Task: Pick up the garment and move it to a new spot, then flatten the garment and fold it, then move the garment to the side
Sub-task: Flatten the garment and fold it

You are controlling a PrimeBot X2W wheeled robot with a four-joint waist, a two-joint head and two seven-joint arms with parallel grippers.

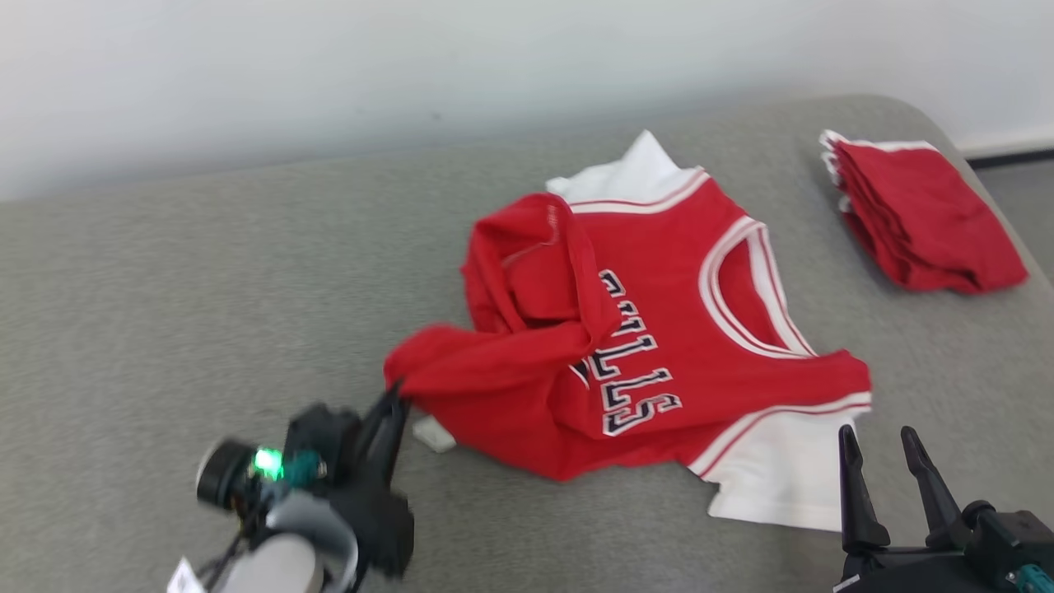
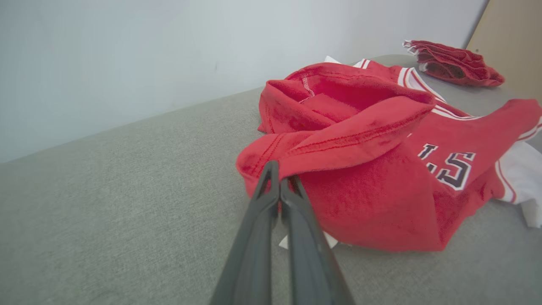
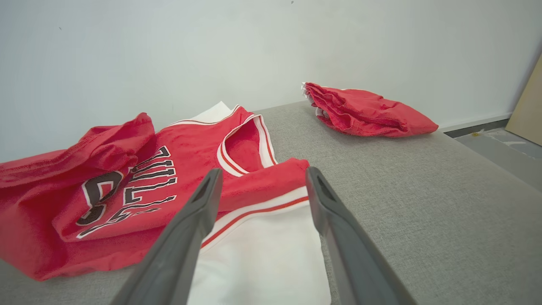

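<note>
Head view. Counted: one loose garment [image 1: 659, 329], one folded red stack [image 1: 922, 214], two grippers. Red short-sleeved jersey, white-and-red striped trim at neck and armholes, dark block letters edged white, white sleeves showing at far and near edges. Crumpled about mid-way across grey woven surface [image 1: 165, 288], one red part folded back over the lettering. Stack well apart, toward far right corner. At near-left red corner of garment: left gripper [image 1: 397, 399], clenched on the cloth. Near the white near edge: right gripper [image 1: 877, 436], released.

Left wrist view. Dark jaws pressed together, stitched red hem fold pinched at the tips. Small white tag [image 2: 330, 240] under the cloth just beside them.

Right wrist view. Long tapered jaws spread wide over the white panel and its red stripe.
</note>
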